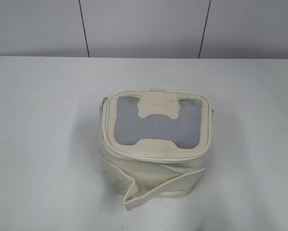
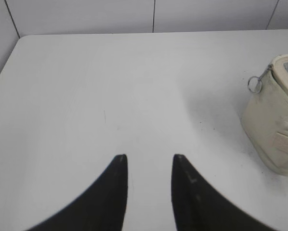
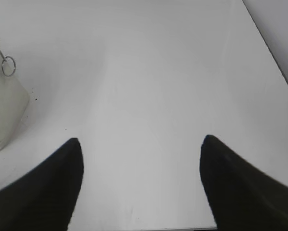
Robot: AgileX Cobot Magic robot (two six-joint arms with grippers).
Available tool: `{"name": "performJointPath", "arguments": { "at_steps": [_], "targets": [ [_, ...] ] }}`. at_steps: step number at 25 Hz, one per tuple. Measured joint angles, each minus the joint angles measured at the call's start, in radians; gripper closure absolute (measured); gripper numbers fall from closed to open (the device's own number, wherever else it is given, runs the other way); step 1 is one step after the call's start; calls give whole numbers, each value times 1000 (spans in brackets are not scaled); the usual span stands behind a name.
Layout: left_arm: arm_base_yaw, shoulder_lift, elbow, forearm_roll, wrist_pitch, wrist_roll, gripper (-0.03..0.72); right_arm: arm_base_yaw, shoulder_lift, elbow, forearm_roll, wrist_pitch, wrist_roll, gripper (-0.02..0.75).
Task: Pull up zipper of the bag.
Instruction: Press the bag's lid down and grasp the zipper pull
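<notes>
Zipper [image 1: 156,155] untouched, ring pull [image 2: 254,84] hanging at bag [image 1: 156,144] side | both sets of fingers [image 2: 120,166] [image 3: 74,149] released, clear over worktop [image 1: 38,144], awaiting approach.

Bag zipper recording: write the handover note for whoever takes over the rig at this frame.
Left gripper: open, empty, over bare table, bag to its right.
Right gripper: open wider, empty, bag at its left edge.
Bag: upright mid-table, mesh top up, loose strap hanging at the front.
Zipper: runs round the top rim; one ring pull hangs at the bag's left side, another at its right.
Done: nothing; neither gripper touches the bag.
Left: steady the bag, grasp a pull, run the zipper.
</notes>
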Motion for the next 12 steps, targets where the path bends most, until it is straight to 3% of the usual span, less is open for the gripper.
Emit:
{"name": "performJointPath", "arguments": {
  "at_steps": [12],
  "targets": [
    [0,15,0,-52,-4,0,447,0,56,0,1,-2,-1,151]
  ]
}}
